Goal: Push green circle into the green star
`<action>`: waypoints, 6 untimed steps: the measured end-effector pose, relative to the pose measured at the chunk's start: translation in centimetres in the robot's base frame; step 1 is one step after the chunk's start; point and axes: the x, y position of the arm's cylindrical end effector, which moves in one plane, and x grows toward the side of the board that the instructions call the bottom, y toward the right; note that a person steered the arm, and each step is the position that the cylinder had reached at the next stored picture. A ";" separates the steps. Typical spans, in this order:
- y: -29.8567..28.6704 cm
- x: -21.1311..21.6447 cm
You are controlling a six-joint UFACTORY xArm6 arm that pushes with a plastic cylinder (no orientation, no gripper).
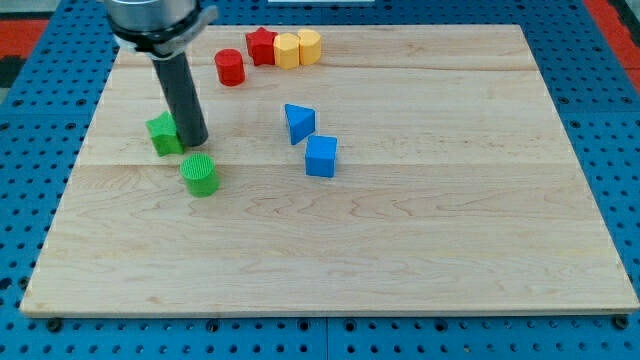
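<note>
The green circle is a short ribbed cylinder on the left part of the wooden board. The green star lies just up and to the left of it, partly hidden by my rod. A small gap separates the two. My tip rests on the board right beside the green star's right edge and just above the green circle.
A red cylinder, a red star and two yellow blocks sit near the view's top. A blue triangle and a blue cube lie in the middle.
</note>
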 end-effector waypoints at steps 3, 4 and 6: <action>9.1 9.5; 3.4 7.3; -3.7 5.4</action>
